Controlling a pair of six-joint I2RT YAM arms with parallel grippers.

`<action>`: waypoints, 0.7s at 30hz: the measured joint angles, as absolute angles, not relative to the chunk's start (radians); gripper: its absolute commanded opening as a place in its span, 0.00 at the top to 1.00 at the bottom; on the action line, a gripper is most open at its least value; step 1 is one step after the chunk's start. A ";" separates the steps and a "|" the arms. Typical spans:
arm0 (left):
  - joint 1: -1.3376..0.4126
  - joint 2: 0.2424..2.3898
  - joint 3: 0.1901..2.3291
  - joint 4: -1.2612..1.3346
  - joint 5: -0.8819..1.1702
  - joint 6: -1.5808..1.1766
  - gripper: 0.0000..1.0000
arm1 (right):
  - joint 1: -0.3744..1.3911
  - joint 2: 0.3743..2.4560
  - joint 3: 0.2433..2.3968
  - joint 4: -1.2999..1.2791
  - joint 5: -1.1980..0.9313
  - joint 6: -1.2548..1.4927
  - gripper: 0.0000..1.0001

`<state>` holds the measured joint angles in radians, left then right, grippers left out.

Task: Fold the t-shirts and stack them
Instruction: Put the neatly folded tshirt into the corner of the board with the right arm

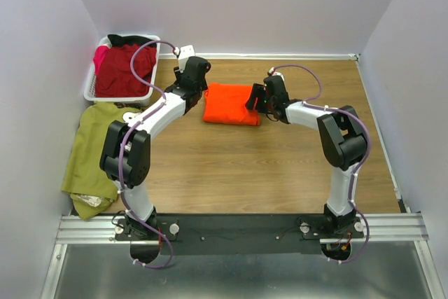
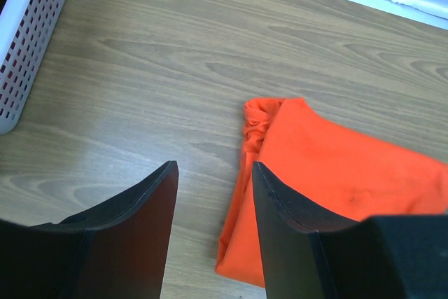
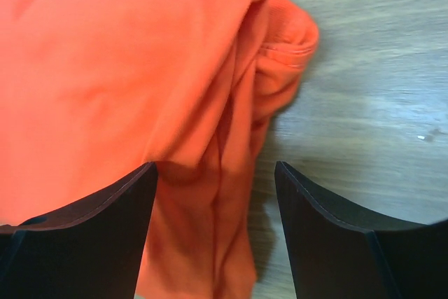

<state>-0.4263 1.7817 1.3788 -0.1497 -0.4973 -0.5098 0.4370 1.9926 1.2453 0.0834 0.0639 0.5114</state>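
A bright orange t-shirt (image 1: 229,103) lies folded into a rectangle on the wooden table, mid-back. It also shows in the left wrist view (image 2: 336,173) and the right wrist view (image 3: 126,82). My left gripper (image 1: 196,91) is open high above the shirt's left edge (image 2: 213,173), with bare wood and the cloth edge between its fingers. My right gripper (image 1: 255,99) is open over the shirt's bunched right edge (image 3: 213,173). A dark red t-shirt (image 1: 124,69) lies in the white basket. An olive green t-shirt (image 1: 91,148) lies at the table's left edge.
The white slatted basket (image 1: 89,89) stands at the back left; its wall shows in the left wrist view (image 2: 31,40). White walls close in the table on three sides. The wooden tabletop (image 1: 266,166) stretches in front of the orange shirt.
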 measured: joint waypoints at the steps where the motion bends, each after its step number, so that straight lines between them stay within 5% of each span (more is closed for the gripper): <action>1: -0.425 1.782 1.378 -0.150 -0.497 -0.510 0.44 | 0.437 1.997 1.245 0.094 0.057 0.518 0.25; 9: -0.418 1.782 1.374 -0.151 -0.497 -0.509 0.44 | 0.436 2.040 1.237 0.166 -0.002 0.569 0.33; 14: -0.418 1.782 1.371 -0.151 -0.497 -0.509 0.44 | 0.433 2.062 1.237 0.214 -0.033 0.591 0.48; 21: -0.418 1.782 1.365 -0.151 -0.496 -0.509 0.44 | 0.431 2.068 1.219 0.249 -0.039 0.602 0.40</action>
